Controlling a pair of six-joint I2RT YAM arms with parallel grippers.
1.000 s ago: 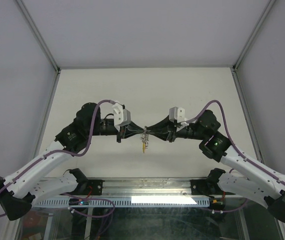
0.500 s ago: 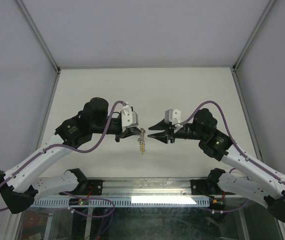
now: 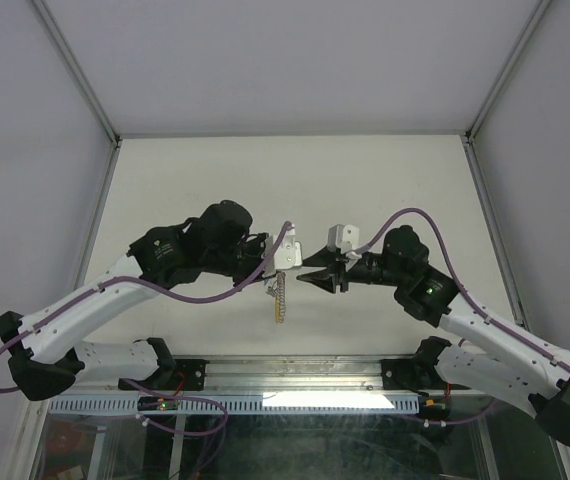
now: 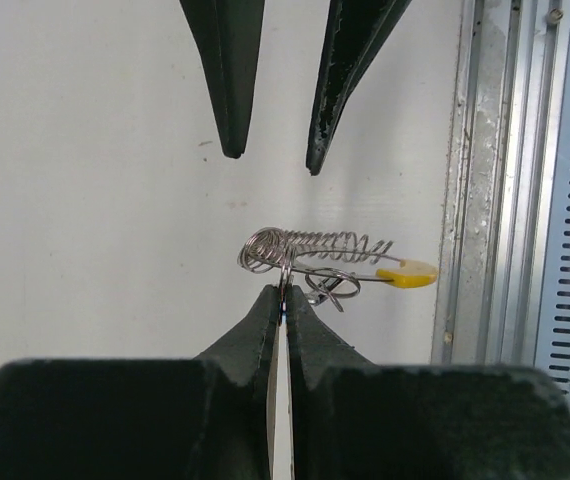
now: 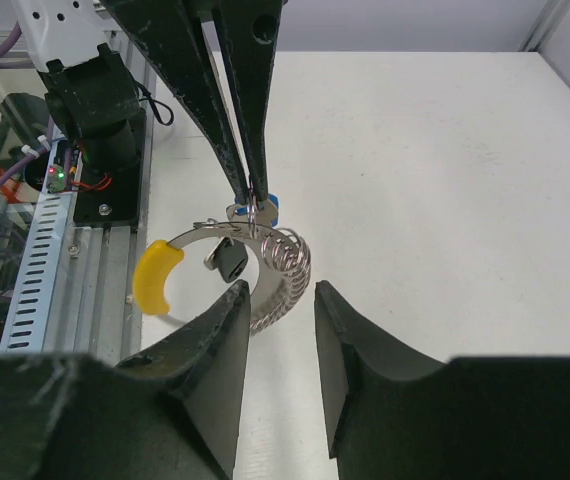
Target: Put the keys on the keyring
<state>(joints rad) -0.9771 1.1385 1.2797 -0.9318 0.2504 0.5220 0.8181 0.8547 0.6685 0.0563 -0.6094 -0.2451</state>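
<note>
While your L gripper (image 4: 283,293) is clamped on the wire of the keyring (image 5: 287,262), the ring hangs mid-scene, apparently off the bench (image 5: 445,180), w/ its yellow segment (image 5: 153,278) toward the near rail. R gripper (image 5: 280,297) faces it from the right, jaws apart, holding nothing, tips just beside the coil. The blue-headed key (image 5: 269,206) sits at the pinch. A second key (image 5: 227,263), dark here, dangles inside the loop. Step, by my read: late threading/checking; whether both keys are fully on can't be told. Next move prob. calls for a fine R-side regrip on coil or key, w/o tugging the ring from L.

Blue key head (image 5: 269,206) behind left tool (image 5: 248,196)
</note>
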